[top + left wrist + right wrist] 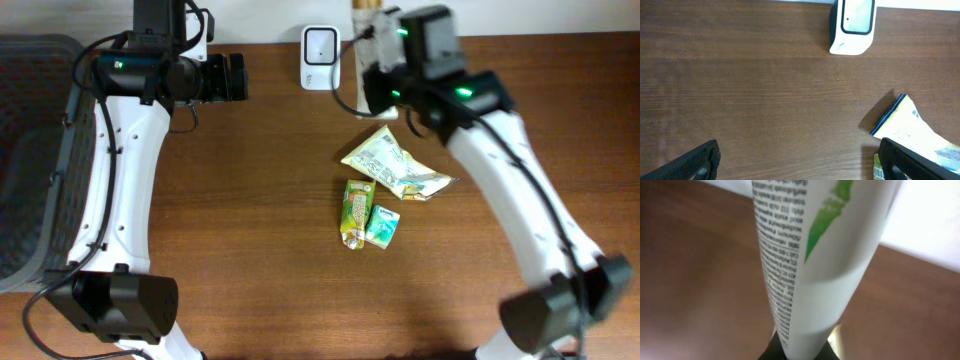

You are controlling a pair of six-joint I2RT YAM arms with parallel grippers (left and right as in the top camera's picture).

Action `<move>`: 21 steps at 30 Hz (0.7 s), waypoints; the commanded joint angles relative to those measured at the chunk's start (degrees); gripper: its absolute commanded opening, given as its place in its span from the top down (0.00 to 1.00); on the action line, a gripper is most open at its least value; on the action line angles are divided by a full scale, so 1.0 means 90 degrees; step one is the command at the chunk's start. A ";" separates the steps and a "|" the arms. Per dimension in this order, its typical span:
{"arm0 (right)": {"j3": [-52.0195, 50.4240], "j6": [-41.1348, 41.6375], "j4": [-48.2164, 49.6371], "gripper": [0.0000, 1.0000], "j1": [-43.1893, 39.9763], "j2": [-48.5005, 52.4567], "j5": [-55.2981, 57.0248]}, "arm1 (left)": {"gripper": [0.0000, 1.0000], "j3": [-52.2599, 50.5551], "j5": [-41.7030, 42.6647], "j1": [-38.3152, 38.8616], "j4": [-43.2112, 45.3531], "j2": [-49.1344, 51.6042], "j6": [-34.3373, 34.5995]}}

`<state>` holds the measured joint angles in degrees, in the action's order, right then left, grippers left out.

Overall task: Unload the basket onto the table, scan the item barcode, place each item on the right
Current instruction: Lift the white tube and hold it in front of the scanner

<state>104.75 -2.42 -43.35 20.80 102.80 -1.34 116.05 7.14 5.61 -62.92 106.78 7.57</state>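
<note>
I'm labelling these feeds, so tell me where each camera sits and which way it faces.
Overhead: above the table, looking straight down; left arm and right arm show.
Left wrist: low over the table, facing the scanner at the far edge; open left fingers frame the bottom corners.
Right wrist: looks along a tube clamped in the right fingers.
Shared: overhead and left wrist both show the scanner and yellow packet.

Tabletop [250, 250]: dark brown wood grain, filling most of the overhead view.
Basket [25, 150]: dark grey mesh, at the tabletop's left edge.
Pouch [392, 163]: pale yellow-green, crinkled, lying flat right of centre.
Stick packet [354, 212]: green and yellow, just below the pouch.
Small packet [382, 226]: teal, touching the stick packet's right side.
</note>
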 commanded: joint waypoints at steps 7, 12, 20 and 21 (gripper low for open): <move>0.0243 -0.3293 0.3310 0.96 0.0687 0.2164 0.4704 | 0.01 0.0010 0.0066 -0.0017 0.0002 0.0027 0.0012; 0.0243 -0.5814 0.5547 0.96 0.0682 0.3198 0.4486 | 0.01 0.0010 0.0066 -0.0017 0.0002 0.0027 0.0015; 0.0243 -0.7783 0.7006 0.96 0.0646 0.4299 0.4214 | 0.01 0.0010 0.0066 -0.0017 0.0002 0.0027 0.0012; 0.0243 -0.7783 0.7096 0.96 0.0646 0.4299 0.4199 | 0.01 0.0010 0.0066 -0.0017 0.0002 0.0027 0.0015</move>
<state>105.21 -69.52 18.09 26.98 142.39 36.45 116.05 7.14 5.61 -62.96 106.78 7.57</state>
